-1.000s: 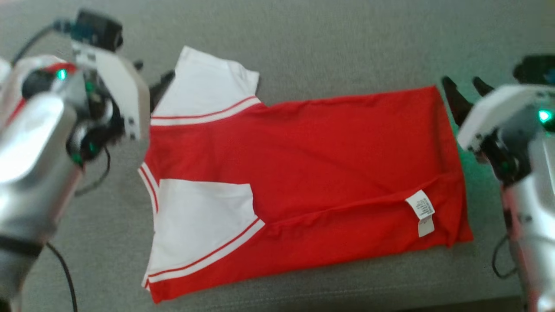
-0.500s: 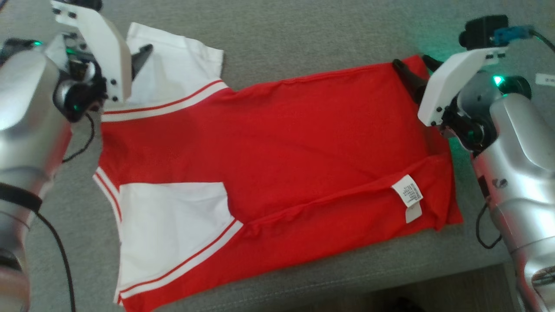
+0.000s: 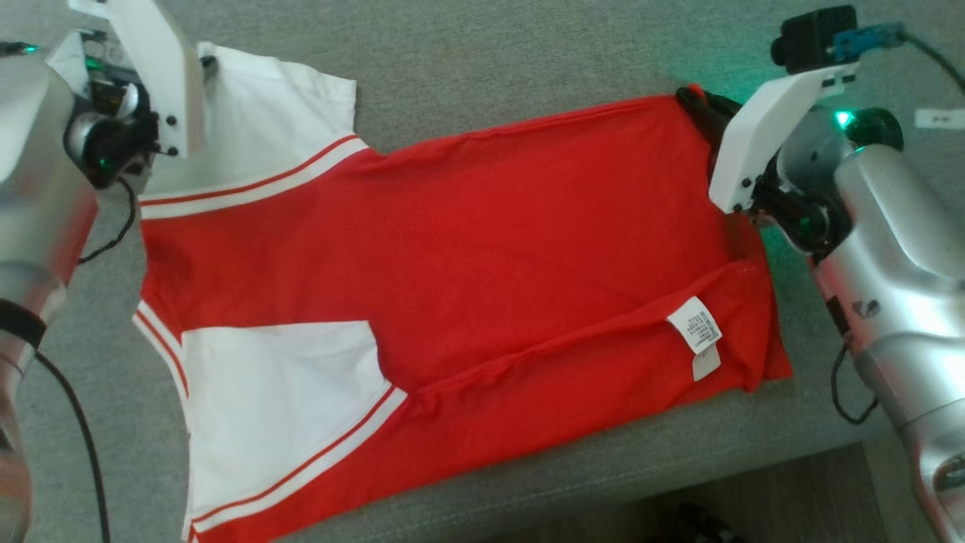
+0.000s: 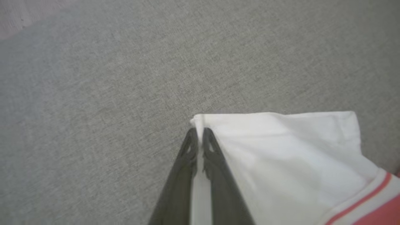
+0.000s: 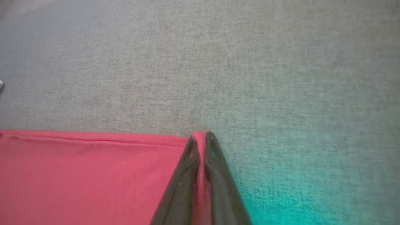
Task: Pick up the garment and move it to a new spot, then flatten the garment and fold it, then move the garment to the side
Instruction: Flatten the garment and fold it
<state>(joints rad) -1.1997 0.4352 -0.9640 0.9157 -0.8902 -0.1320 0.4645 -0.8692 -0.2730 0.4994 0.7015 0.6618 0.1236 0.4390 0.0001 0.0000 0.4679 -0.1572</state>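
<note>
The garment (image 3: pixel 482 249) is a red shirt with white sleeves and red-and-white trim, lying spread on the grey cloth surface (image 3: pixel 482 60). My left gripper (image 4: pixel 197 132) is shut on the far corner of the white sleeve (image 4: pixel 281 147), with white cloth pinched between its dark fingers. In the head view that gripper (image 3: pixel 205 66) sits at the upper left, mostly hidden behind its white wrist plate. My right gripper (image 5: pixel 201 137) is shut on the far corner of the red hem (image 5: pixel 93 162), and it appears at the upper right of the head view (image 3: pixel 697 105).
A white care label (image 3: pixel 695 326) lies on the red cloth near the right hem. The surface's front edge runs along the lower right, with darker floor (image 3: pixel 754 498) below it. A small white tag (image 3: pixel 938 117) lies at the far right. Bare grey surface stretches beyond the garment.
Both grippers were open beside the garment's far corners; they have moved onto those corners and closed on the cloth. The head camera has also shifted.
</note>
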